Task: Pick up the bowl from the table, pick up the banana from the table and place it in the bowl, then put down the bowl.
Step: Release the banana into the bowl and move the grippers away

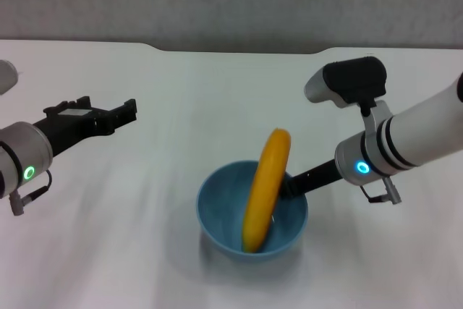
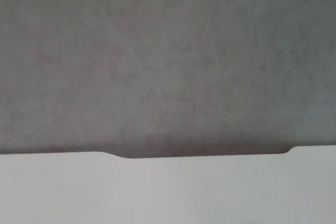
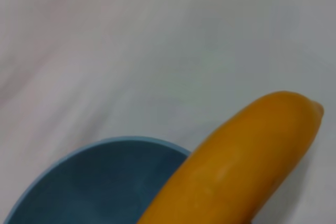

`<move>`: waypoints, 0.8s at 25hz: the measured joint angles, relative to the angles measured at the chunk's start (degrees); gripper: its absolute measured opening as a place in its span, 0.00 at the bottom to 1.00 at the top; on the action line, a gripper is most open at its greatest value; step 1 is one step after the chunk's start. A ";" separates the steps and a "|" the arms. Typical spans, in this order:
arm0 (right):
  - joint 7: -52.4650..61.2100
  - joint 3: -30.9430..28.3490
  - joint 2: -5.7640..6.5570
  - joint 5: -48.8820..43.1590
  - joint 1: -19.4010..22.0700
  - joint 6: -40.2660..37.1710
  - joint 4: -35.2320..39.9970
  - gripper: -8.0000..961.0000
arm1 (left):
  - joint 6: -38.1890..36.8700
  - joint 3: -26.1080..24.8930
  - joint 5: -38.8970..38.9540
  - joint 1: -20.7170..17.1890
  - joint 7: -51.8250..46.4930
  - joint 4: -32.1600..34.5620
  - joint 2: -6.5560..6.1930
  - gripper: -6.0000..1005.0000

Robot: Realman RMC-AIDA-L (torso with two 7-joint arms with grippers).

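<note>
The light-blue bowl [image 1: 217, 218] is at the middle front of the white table [image 1: 145, 251]. The yellow-orange banana [image 1: 264, 189] stands tilted in it, lower end on the bowl's floor and upper end over the far rim. My right gripper [image 1: 288, 188] reaches in from the right, its dark fingers shut on the bowl's right rim beside the banana. The right wrist view shows the bowl's inside [image 3: 105, 182] and the banana [image 3: 236, 166] close up. My left gripper [image 1: 119, 113] hovers open and empty at the left, well away from the bowl.
The table's far edge with its shallow notch [image 1: 239, 50] meets a grey wall. That same edge and notch [image 2: 199, 156] fill the lower part of the left wrist view. Bare tabletop lies between the left gripper and the bowl.
</note>
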State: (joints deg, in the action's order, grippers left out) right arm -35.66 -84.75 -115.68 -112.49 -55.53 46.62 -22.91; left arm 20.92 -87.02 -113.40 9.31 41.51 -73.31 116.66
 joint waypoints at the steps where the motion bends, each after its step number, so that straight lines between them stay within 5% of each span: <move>1: 0.00 0.71 0.01 0.44 0.08 -0.18 0.00 0.13 | -0.07 0.07 0.02 0.00 0.00 0.08 0.02 0.90; 20: -0.20 1.60 0.45 1.90 2.44 -1.99 -0.73 0.13 | -1.15 -0.08 0.20 -1.02 0.04 0.10 0.12 0.90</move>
State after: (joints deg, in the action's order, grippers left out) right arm -35.86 -83.15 -115.22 -110.60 -53.09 44.64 -23.64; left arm 19.77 -87.10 -113.20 8.29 41.55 -73.21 116.78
